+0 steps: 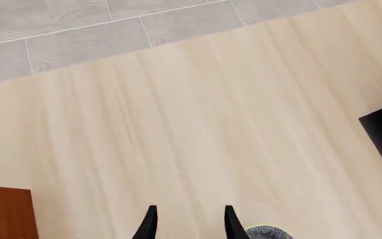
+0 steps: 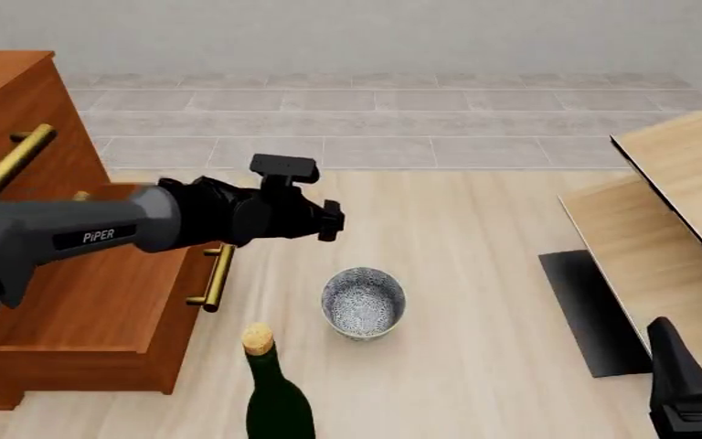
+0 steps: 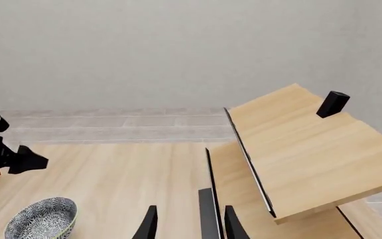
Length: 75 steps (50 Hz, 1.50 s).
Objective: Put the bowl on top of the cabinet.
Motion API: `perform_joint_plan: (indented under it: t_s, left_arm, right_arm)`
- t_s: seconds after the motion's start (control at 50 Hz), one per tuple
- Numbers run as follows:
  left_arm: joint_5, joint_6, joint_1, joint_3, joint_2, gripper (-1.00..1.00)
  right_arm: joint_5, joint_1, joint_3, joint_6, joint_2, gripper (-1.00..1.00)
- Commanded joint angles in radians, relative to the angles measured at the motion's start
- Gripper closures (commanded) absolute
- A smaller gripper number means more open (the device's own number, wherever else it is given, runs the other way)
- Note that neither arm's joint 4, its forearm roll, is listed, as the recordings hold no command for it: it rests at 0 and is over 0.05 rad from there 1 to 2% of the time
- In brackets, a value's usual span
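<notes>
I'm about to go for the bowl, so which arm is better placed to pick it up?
Left, probably. The left gripper hangs open just above and behind the bowl, on the cabinet's side. The right gripper sits low at the table's near right corner, farther away.

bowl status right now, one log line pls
bowl: upright on table, ungrasped | left end effector: open, above bowl | right end effector: open, idle | cabinet top: no bowl
</notes>
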Motion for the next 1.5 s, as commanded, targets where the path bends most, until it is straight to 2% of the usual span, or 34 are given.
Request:
perform_joint_plan:
  t_s: [0.02, 0.54, 1.5]
  left_arm:
    - [-0.019, -0.01, -0.027, 0.04, -0.01, -1.0]
    - [-0.071, -0.031, -0.1, 0.138, -0.011, -1.0]
    - [-0.127, -0.04, -0.105, 0.18, 0.048, -1.0]
  right_arm:
    - [0.002, 0.001, -0.002, -0.001, 0.0, -1.0]
    - [0.003, 0.006, 0.002, -0.006, 0.0, -1.0]
    - [0.001, 0.002, 0.001, 0.0, 0.0, -1.0]
